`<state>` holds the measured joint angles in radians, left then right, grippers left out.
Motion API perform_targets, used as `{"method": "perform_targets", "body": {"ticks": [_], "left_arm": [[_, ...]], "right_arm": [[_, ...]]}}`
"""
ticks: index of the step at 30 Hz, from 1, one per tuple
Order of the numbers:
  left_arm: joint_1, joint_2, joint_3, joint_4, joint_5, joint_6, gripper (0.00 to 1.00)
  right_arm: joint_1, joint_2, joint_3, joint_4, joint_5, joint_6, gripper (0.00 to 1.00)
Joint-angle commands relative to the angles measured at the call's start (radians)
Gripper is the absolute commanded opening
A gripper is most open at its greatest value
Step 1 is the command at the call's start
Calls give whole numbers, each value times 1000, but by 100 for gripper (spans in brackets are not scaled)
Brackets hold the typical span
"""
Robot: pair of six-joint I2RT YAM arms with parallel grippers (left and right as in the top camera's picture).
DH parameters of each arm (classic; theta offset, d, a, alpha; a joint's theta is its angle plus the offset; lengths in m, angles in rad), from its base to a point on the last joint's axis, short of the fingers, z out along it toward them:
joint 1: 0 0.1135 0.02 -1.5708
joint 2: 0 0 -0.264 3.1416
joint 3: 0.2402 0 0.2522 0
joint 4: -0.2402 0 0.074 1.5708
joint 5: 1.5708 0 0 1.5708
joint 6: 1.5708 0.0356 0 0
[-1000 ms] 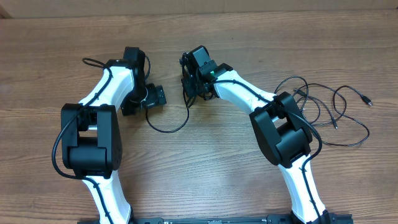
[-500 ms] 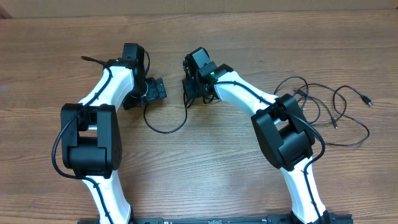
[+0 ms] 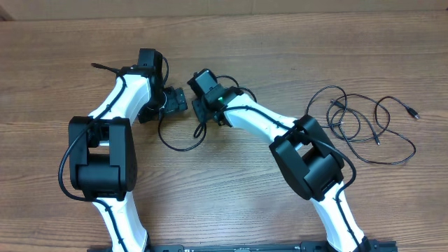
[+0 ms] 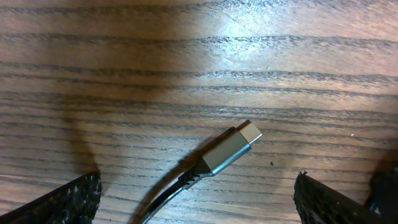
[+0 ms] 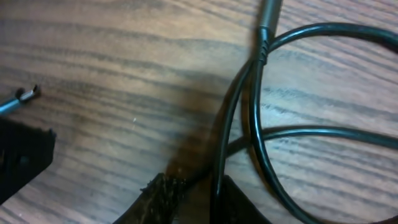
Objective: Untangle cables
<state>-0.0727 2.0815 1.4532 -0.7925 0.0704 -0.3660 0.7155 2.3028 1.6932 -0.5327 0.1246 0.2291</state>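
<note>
Left arm [image 3: 126, 98] and right arm [image 3: 259, 119] bend inward, their wrists hiding the jaws from overhead. Close up, the left gripper [image 4: 199, 194] stands wide astride a silvery plug [image 4: 230, 150] on the wood-grain bench [image 4: 186, 56]. The right gripper [image 5: 199, 196], half cut off, is closing on the cable loop [image 5: 323, 132]; other loose cables [image 3: 348, 119] lie far right.

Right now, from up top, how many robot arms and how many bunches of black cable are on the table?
Robot arms: 2, the left arm and the right arm.
Bunches of black cable: 2, the loop in the middle and the tangle at the right.
Total: 4
</note>
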Motion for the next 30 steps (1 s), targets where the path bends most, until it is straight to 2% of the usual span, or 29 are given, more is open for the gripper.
{"method": "perform_targets", "body": {"ticks": [1,2,3,4,9,16,20,30], "left_arm": [[-6,38,-16,9,31,11,99],[-6,38,-16,9,31,11,99],[-6,38,-16,9,31,11,100],[-6,38,-16,9,31,11,100],[-6,38,-16,9,31,11,99],[-6,38,-16,9,31,11,100],[-6,38,-16,9,31,11,99],[-6,38,-16,9,31,11,100]], "right_arm": [[9,33,-45,-53,12,11,32],[9,33,-45,-65,10,10,33],[9,33,-45,-77,9,10,21],[9,33,-45,-86,11,10,4],[-16,11,5,-143,28,6,4],[-87,-127,262,-470,138,-108,4],[-151,-198,360,-604,205,-108,4],[-425,-237,373,-721,283,-102,4]]}}
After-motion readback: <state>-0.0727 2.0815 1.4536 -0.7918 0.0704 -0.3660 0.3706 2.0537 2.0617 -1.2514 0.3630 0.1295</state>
